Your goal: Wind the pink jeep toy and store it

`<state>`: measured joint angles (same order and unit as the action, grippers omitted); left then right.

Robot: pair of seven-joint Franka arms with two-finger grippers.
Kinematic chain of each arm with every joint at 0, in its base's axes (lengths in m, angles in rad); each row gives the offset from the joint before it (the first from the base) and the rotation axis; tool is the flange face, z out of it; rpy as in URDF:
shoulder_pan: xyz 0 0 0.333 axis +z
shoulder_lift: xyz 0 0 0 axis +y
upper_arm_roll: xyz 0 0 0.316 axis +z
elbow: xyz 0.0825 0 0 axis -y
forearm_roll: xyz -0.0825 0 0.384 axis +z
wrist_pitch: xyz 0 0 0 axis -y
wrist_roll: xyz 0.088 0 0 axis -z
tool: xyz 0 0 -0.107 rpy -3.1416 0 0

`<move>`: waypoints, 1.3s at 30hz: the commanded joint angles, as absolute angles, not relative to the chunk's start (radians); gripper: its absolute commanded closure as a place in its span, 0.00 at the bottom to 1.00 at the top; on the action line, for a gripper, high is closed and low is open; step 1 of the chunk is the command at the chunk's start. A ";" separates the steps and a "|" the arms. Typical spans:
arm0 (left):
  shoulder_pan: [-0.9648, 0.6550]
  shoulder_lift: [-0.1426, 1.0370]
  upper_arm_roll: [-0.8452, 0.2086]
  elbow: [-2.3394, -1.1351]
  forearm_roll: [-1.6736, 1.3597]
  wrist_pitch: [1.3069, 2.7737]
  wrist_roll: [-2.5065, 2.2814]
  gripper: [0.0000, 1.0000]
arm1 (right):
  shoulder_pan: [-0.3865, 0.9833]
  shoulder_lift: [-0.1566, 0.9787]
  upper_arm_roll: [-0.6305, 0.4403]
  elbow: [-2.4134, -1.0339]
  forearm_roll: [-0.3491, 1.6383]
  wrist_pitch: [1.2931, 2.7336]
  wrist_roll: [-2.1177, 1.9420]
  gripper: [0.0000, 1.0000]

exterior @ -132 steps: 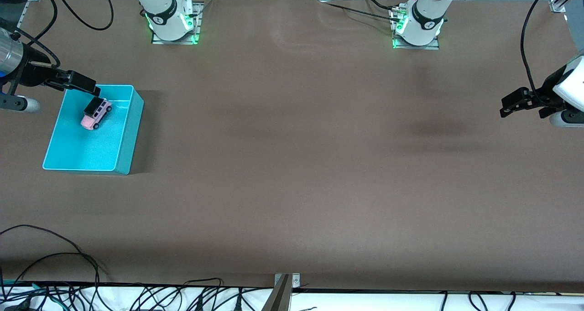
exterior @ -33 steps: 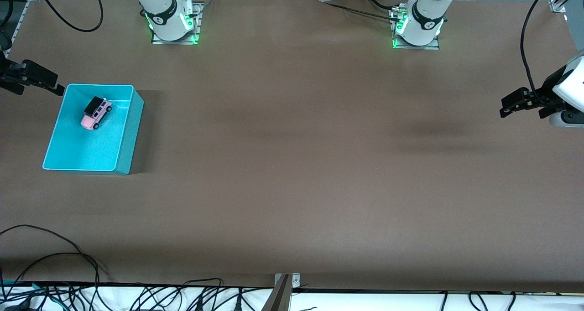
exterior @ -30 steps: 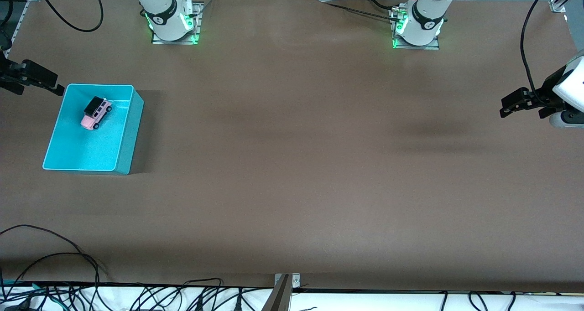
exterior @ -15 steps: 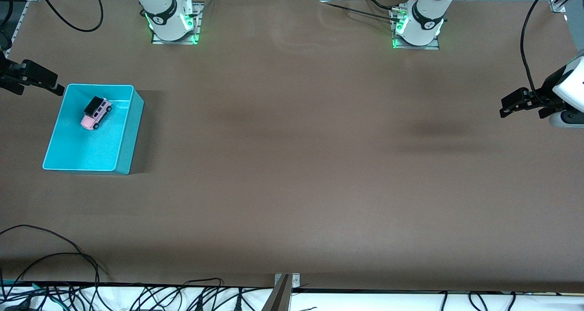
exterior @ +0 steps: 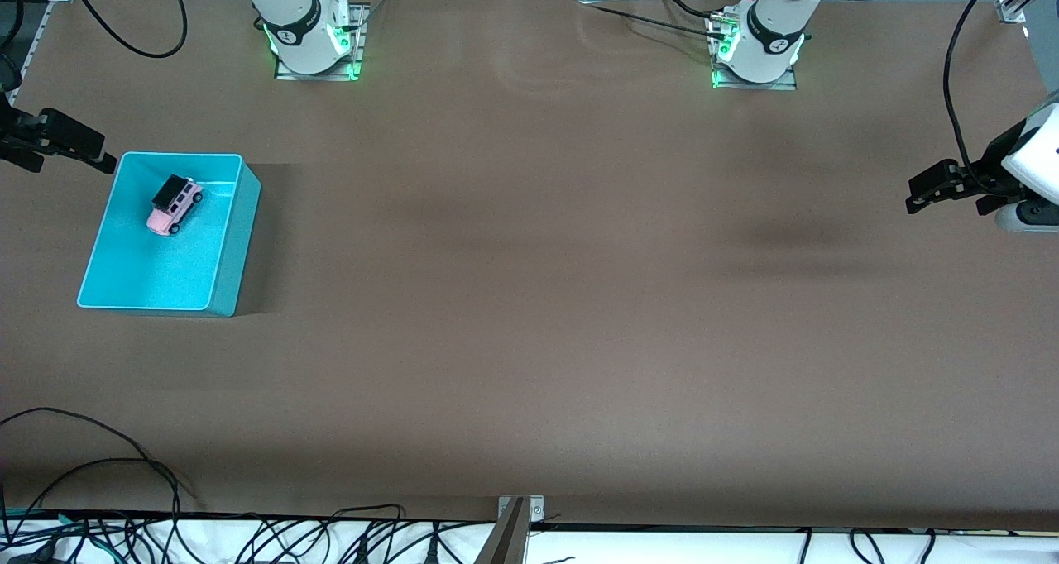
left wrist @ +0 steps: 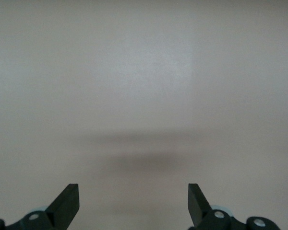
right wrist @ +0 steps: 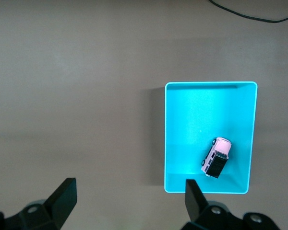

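The pink jeep toy [exterior: 174,204] with its black roof lies inside the turquoise bin [exterior: 234,241] at the right arm's end of the table; it also shows in the right wrist view [right wrist: 217,157] inside the bin [right wrist: 209,103]. My right gripper [exterior: 98,157] is open and empty, raised just off the bin's corner near the table edge; in its own view [right wrist: 129,191] the jaws stand wide apart. My left gripper [exterior: 918,196] is open and empty, raised over bare table at the left arm's end [left wrist: 133,196].
The brown table [exterior: 529,299] spreads between the two arms. Black cables [exterior: 124,465] lie along the edge nearest the front camera, and a cable loops [exterior: 141,35] near the right arm's base.
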<state>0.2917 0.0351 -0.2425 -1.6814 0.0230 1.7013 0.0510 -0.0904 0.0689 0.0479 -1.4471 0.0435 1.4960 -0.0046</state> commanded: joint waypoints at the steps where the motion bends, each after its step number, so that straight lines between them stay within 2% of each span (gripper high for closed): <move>1: 0.301 0.029 -0.244 -1.689 0.005 1.704 0.072 0.00 | -0.094 0.077 0.051 -1.424 0.035 1.491 -0.018 0.00; 39: 0.302 0.031 -0.244 -1.687 0.005 1.707 0.072 0.00 | -0.092 0.078 0.052 -1.420 0.029 1.503 -0.018 0.00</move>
<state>0.2917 0.0359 -0.2425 -1.6814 0.0230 1.7013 0.0510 -0.0898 0.0688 0.0480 -1.4464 0.0435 1.5049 -0.0061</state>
